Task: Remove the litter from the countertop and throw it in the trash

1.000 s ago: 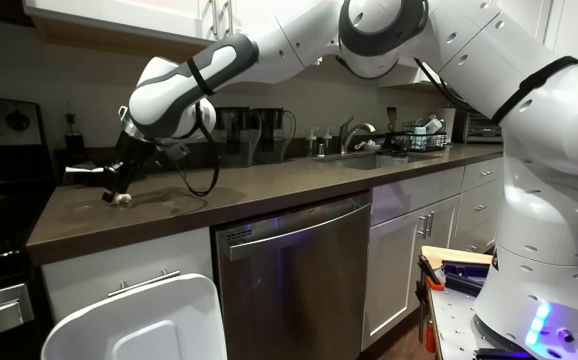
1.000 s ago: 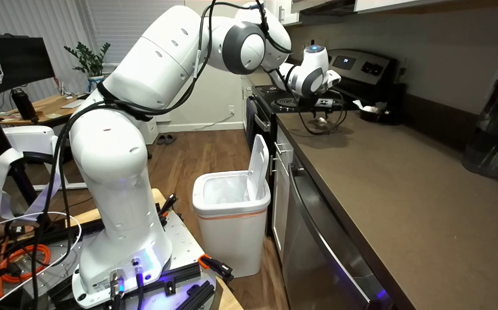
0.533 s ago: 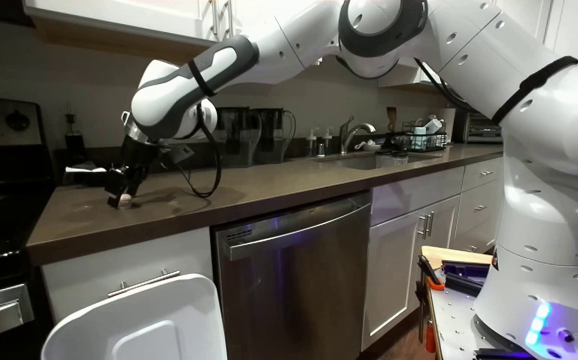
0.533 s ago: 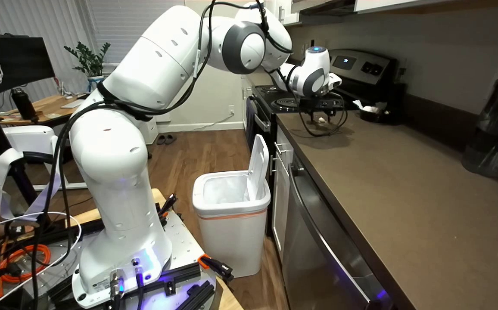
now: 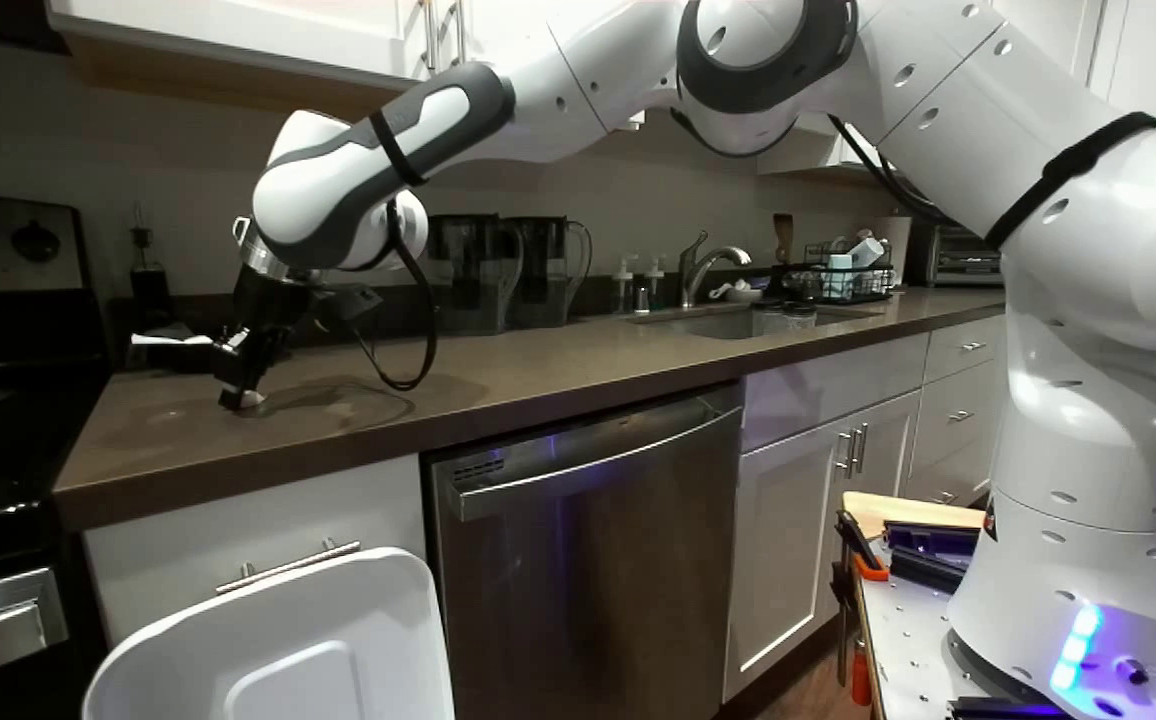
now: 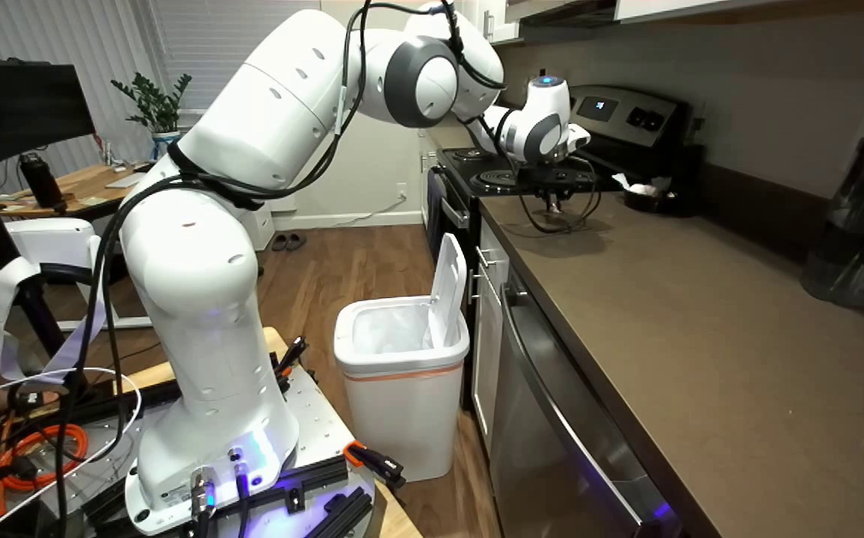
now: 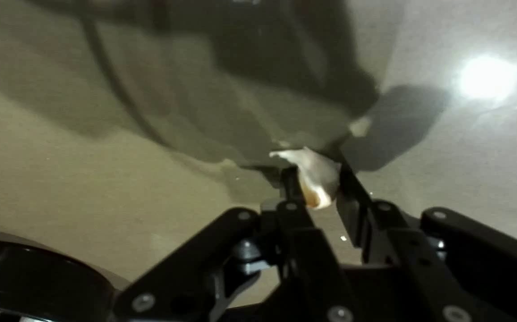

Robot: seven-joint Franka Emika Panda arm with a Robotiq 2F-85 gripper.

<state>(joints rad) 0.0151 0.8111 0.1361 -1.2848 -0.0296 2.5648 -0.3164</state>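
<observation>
While the arm (image 5: pixel 598 80) slants down over the countertop (image 5: pixel 498 370), its end effector (image 7: pixel 319 184) pinches crumpled litter (image 7: pixel 319 172).

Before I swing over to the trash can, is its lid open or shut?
Open: in an exterior view, the lid stands up steeply along one side of the trash can, not lying across its top.
</observation>
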